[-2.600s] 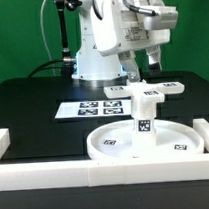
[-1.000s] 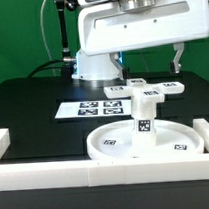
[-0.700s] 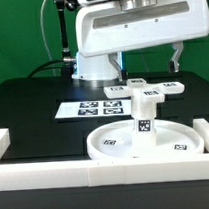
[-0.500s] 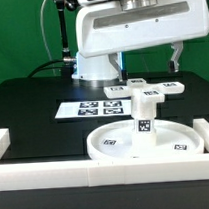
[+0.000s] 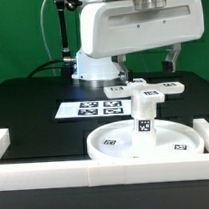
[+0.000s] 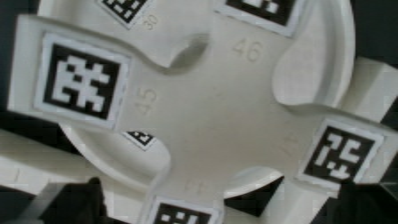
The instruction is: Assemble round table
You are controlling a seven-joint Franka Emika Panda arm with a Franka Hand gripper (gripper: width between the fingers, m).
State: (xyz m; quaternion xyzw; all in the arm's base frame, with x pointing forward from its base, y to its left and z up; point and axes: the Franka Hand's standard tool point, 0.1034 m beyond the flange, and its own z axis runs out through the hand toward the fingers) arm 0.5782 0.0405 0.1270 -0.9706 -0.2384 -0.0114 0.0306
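Note:
The large round disc [image 5: 110,143] lies on the black table inside the white rail. The short cylindrical leg [image 5: 143,116] stands upright at its middle. The cross-shaped foot [image 5: 152,89] sits on top of the leg. My gripper [image 5: 145,66] hangs just above the foot, open and empty. Its two dark fingers [image 5: 171,60] stand wide apart, both above the foot, touching nothing. In the wrist view the foot [image 6: 214,100] fills the picture, with tags on its arms. My fingertips barely show there.
The marker board [image 5: 88,109] lies flat behind the disc toward the exterior view's left. The long white border rail [image 5: 107,172] runs along the front and up both sides. The robot base [image 5: 95,63] stands behind.
Since 2.6 s ago the hand has turned in place over the standing table, its fingers spread wide. Over the last second it has only shifted slightly. The table parts have not moved.

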